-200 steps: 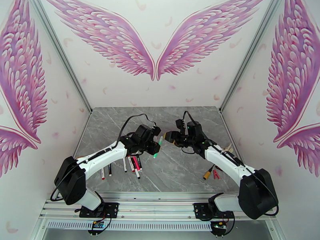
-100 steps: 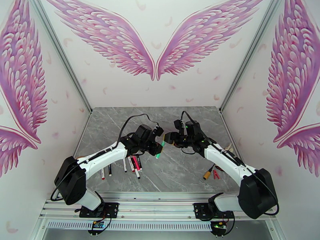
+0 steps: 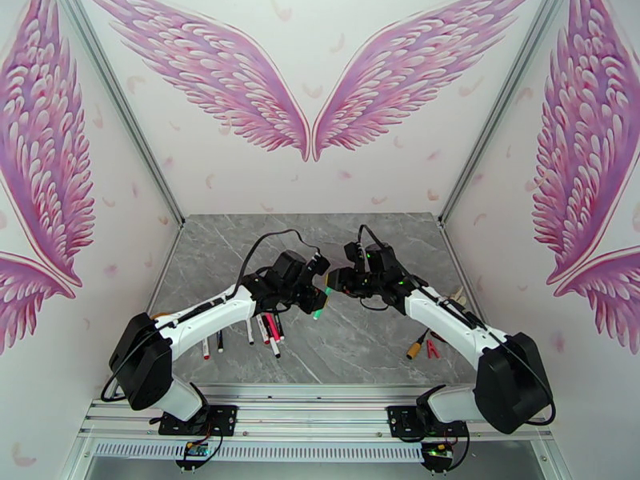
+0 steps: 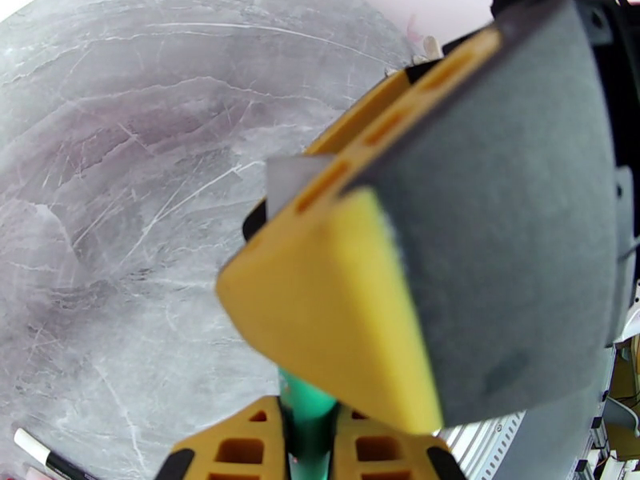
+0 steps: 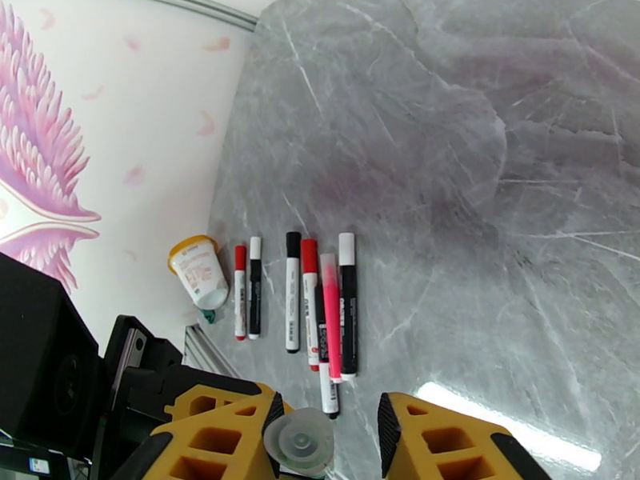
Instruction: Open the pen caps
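**Grey marble surface, tools nose-to-nose**

Left tool is clamped on the green pen. Right tool has its jaws partway open around the pen's clear end, w/ a gap on one side. Other pens lie in a row on the surface, near side of left tool.

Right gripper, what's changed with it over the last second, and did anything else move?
The right gripper moved left toward the left gripper. Its open jaws now straddle the upper end of the green pen but are not yet clamped on it. The left gripper kept its hold on that pen and shifted only slightly. The pens on the table stayed where they were.
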